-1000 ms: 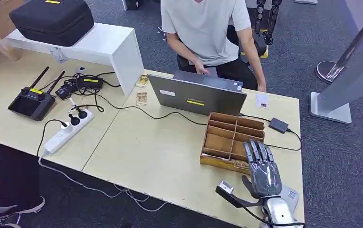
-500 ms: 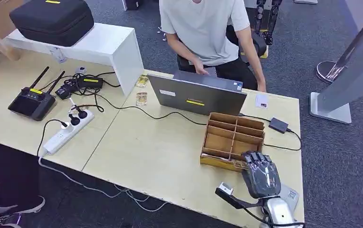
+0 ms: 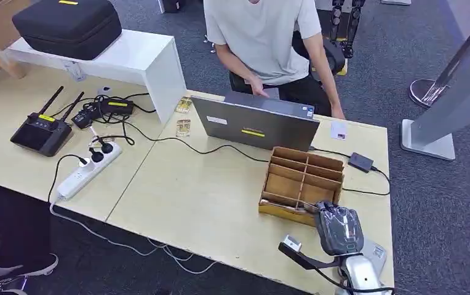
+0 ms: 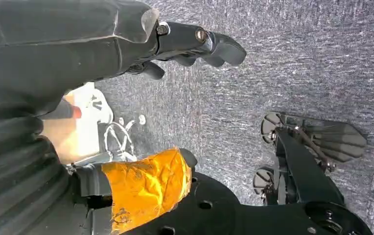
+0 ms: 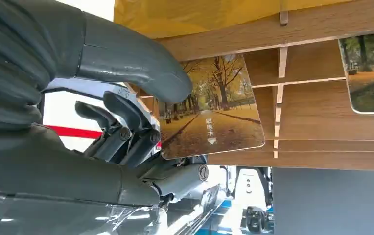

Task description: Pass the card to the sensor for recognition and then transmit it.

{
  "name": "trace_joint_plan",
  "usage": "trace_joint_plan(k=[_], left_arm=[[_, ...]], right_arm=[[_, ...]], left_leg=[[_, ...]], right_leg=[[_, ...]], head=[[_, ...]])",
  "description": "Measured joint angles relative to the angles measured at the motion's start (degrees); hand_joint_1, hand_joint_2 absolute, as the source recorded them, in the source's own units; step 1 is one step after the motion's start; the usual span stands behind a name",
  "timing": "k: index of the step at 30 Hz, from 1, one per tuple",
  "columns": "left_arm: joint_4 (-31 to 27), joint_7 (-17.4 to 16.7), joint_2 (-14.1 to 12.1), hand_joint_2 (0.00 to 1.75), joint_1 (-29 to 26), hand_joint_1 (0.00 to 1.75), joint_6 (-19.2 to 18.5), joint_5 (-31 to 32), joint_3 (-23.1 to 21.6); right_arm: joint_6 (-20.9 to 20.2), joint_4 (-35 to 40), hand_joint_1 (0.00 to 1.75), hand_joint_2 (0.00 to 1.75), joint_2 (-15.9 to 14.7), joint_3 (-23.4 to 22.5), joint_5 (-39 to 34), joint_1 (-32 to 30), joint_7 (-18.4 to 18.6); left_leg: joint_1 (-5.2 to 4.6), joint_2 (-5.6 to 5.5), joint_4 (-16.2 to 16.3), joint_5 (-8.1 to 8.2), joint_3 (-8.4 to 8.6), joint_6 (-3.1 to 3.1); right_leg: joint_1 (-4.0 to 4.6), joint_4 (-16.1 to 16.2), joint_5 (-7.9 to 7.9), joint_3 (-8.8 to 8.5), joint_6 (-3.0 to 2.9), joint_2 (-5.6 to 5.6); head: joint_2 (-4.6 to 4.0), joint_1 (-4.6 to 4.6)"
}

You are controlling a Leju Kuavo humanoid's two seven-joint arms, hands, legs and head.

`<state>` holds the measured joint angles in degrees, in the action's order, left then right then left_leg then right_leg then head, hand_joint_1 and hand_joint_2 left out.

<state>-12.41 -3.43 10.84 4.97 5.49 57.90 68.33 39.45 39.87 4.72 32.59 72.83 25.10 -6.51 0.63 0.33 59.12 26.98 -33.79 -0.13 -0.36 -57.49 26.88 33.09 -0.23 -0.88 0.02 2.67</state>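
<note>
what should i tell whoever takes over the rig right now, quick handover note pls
Right hand: at the near edge of the wooden divider box, thumb and fingers closed on a card with an autumn tree picture. The card is still at the box, not lifted clear.
Left hand: hanging toward the carpet, holding nothing, fingers curled.
A second card sits in a neighbouring compartment.
A person sits behind the laptop across the table.
Done: card gripped.
Left: lift it out, present it to the sensor, then pass it on.
</note>
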Motion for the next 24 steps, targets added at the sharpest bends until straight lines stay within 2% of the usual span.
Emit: trace_joint_plan(k=[4, 7, 11, 18, 24], left_arm=[[0.0, 1.7, 0.0, 1.75, 0.0, 0.00, 1.8, 0.5, 0.0], [0.0, 1.7, 0.1, 1.75, 0.0, 0.00, 3.3, 0.9, 0.0], [0.0, 0.9, 0.1, 1.75, 0.0, 0.00, 2.7, 1.4, 0.0], [0.0, 0.8, 0.1, 1.75, 0.1, 0.00, 2.3, 1.7, 0.0], [0.0, 0.8, 0.0, 1.75, 0.1, 0.00, 2.0, 1.9, 0.0]], right_arm=[[0.0, -0.2, 1.75, 1.75, 0.0, -0.1, -0.2, 0.1, 0.3], [-0.1, -0.2, 1.75, 1.75, 0.0, -0.3, -0.3, 0.6, 0.5], [-1.2, -0.1, 1.75, 1.75, 0.0, -0.6, -0.8, 3.0, 1.0], [-5.2, 1.7, 1.75, 1.75, 0.0, -3.0, -1.9, 11.7, 2.1], [-7.3, 3.4, 1.75, 1.75, 0.0, -3.5, -2.6, 14.3, 2.6]], left_leg=[[0.00, 0.00, 0.0, 0.00, 0.00, 0.00], [0.00, 0.00, 0.0, -0.01, 0.00, 0.00], [0.00, 0.02, 0.0, -0.05, 0.00, -0.02], [0.01, 0.02, 0.0, -0.16, 0.02, -0.10], [0.01, 0.03, 0.0, -0.16, 0.00, -0.11]], right_leg=[[0.00, 0.0, 0.00, 0.00, 0.00, 0.00], [0.00, 0.0, -0.01, 0.00, 0.00, 0.00], [0.00, 0.0, -0.06, 0.00, -0.04, 0.03], [0.00, 0.0, -0.13, 0.02, -0.12, 0.02], [0.00, 0.0, -0.15, 0.05, -0.15, 0.07]], head=[[0.00, 0.00], [0.00, 0.00], [0.00, 0.00], [0.00, 0.00], [0.00, 0.00]])
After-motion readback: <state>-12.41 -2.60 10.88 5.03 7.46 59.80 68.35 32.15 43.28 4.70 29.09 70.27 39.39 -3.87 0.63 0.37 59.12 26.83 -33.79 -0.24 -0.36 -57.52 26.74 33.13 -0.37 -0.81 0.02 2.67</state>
